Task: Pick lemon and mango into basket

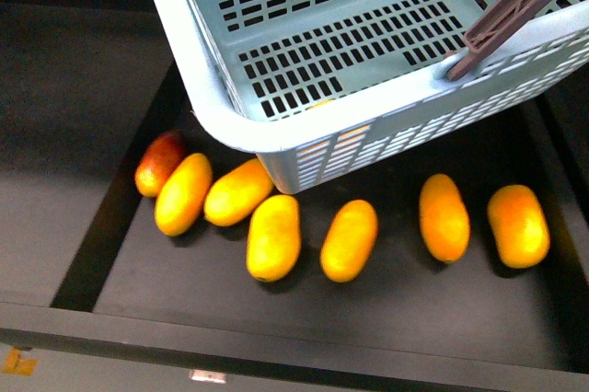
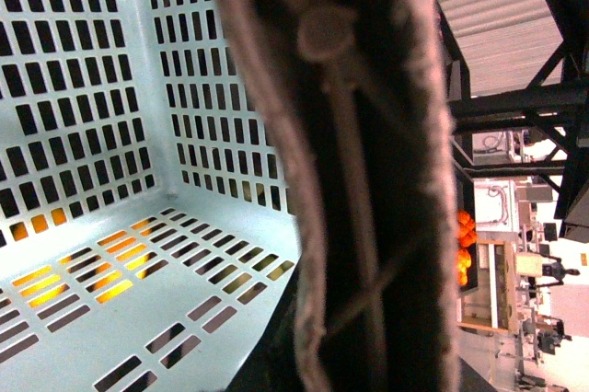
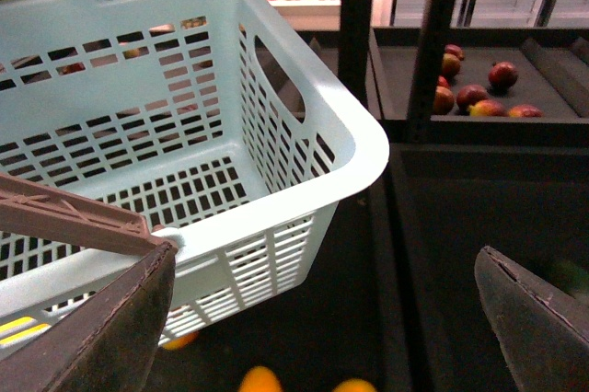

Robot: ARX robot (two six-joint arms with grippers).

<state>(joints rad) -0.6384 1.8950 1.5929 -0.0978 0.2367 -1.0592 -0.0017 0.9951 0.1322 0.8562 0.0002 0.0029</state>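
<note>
Hovering above the tray (image 1: 414, 309): basket (image 1: 198, 70), empty | right gripper (image 3: 327, 268) spread wide, holding nothing; left gripper: cannot tell, handle (image 2: 350, 180) fills its view | mango (image 1: 349, 240) on tray near basket corner; lemon unseen | risk: reaching down, you may bump that corner and roll the fruit.

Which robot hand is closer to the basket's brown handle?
Left. The left gripper clamps the brown handle; the right gripper hangs open beside its hinge end.
</note>
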